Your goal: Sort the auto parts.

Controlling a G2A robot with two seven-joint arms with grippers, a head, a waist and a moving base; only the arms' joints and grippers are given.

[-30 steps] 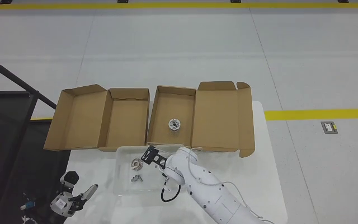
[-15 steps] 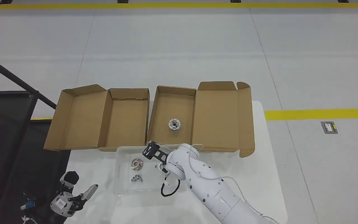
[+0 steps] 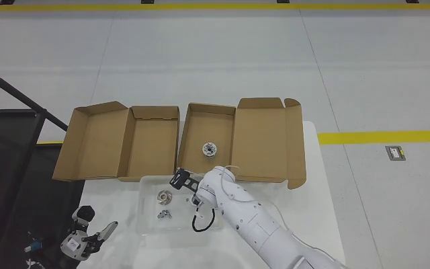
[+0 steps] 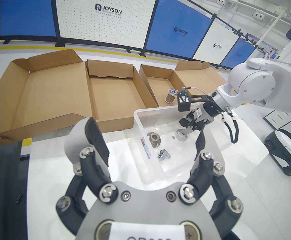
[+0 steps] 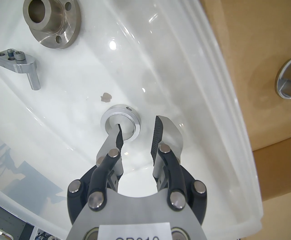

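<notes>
A clear plastic bin (image 3: 143, 202) holds a steel flange (image 5: 51, 21), a small angled bracket (image 5: 21, 64) and a silver ring collar (image 5: 121, 121). My right gripper (image 5: 137, 134) is down in the bin, open, with one finger inside the ring's hole and the other outside its wall. From the left wrist view, the right gripper (image 4: 189, 127) stands over the ring (image 4: 181, 135), beside the flange (image 4: 154, 138) and bracket (image 4: 163, 155). My left gripper (image 3: 91, 239) hangs open and holds nothing at the table's near left corner, well short of the bin.
Two open cardboard boxes stand behind the bin: the left box (image 3: 151, 141) and the right box (image 3: 198, 128), which holds a round finned metal part (image 3: 209, 148). The flaps of both boxes lie spread outward. A dark frame (image 3: 27, 107) runs along the left.
My right gripper has shifted slightly toward the bin's far wall and the boxes, staying low inside the bin. The left arm has not moved.
</notes>
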